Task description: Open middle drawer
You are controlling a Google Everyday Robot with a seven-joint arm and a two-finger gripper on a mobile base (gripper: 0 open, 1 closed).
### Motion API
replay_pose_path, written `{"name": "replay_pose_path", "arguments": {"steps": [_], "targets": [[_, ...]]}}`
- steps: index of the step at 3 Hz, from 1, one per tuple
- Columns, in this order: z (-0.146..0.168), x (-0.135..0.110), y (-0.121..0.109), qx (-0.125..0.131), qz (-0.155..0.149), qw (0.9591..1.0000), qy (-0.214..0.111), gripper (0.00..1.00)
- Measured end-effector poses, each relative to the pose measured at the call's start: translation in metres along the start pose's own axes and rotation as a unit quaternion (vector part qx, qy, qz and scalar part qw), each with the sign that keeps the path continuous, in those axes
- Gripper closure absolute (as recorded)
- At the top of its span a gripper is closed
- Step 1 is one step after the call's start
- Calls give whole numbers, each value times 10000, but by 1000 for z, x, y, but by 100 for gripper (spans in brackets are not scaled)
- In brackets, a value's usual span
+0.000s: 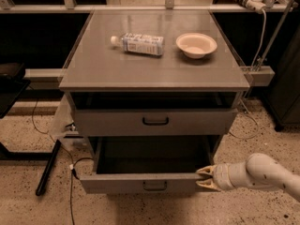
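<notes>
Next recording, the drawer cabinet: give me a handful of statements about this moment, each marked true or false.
1. The middle drawer is pulled out, with its grey interior showing. True.
2. The tool is on the drawer's black handle. False: it is at the right end of the drawer front, and the handle is untouched.
3. The bottle stands upright on the cabinet top. False: it lies on its side.
4. A bowl sits on the cabinet top beside the bottle, apart from it. True.
5. The drawer above sticks out further than the middle drawer. False: the middle drawer is out further.
</notes>
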State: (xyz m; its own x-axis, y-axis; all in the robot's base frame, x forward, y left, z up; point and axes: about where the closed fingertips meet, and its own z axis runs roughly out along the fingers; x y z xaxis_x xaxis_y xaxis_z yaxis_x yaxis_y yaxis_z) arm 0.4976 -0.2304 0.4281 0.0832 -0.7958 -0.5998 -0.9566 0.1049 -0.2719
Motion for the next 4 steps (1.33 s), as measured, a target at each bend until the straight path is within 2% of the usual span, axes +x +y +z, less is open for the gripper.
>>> {"name": "replay_pose_path", "arguments": {"steps": [1,2,4], "targets": [[-6,5,26,-21,146,9998,-144,100],[-9,2,27,-22,146,9998,-144,81],[-9,2,27,-22,146,9998,-144,35]]}}
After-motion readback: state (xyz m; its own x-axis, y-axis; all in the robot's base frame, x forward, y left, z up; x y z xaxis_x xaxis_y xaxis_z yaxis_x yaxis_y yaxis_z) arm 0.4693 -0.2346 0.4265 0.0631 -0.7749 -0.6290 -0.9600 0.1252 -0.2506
